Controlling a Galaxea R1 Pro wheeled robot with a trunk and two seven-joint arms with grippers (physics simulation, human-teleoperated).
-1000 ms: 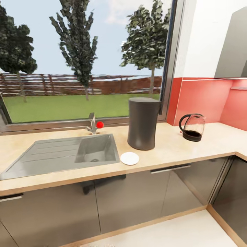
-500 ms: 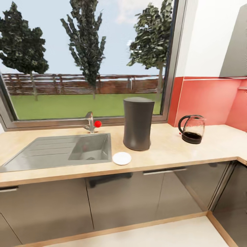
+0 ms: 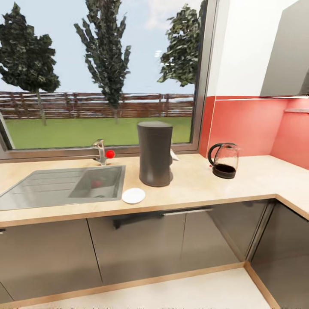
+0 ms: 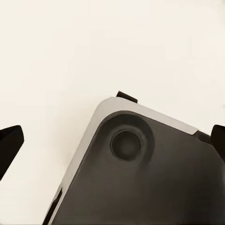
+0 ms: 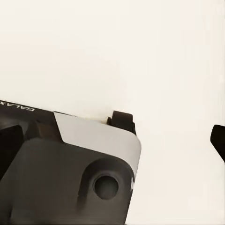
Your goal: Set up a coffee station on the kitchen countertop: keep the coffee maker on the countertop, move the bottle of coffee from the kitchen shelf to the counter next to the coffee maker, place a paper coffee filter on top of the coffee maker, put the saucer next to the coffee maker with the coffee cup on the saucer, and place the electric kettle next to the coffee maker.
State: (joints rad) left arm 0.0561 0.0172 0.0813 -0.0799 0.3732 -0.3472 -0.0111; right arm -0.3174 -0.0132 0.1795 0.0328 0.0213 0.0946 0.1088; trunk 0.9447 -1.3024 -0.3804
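Observation:
The dark grey coffee maker (image 3: 154,153) stands upright on the beige countertop (image 3: 193,184), right of the sink. A white saucer (image 3: 133,195) lies flat near the counter's front edge, just left of the coffee maker and apart from it. The glass electric kettle (image 3: 223,160) with a black handle and base sits further right by the red backsplash. A small white thing (image 3: 174,155) peeks out behind the coffee maker; I cannot tell what it is. My left gripper (image 4: 112,140) and right gripper (image 5: 112,140) hang open over the pale floor, their dark fingertips at the frame edges.
A steel sink (image 3: 64,185) with a faucet (image 3: 100,152) and a red knob takes up the counter's left part. The counter turns a corner at the far right (image 3: 292,201). Grey cabinet fronts (image 3: 141,244) run below. My own base (image 4: 150,178) lies under both wrists.
The whole head picture has shifted: coffee maker, saucer and kettle sit further left and slightly smaller, so the camera has moved. Nothing on the counter has moved.

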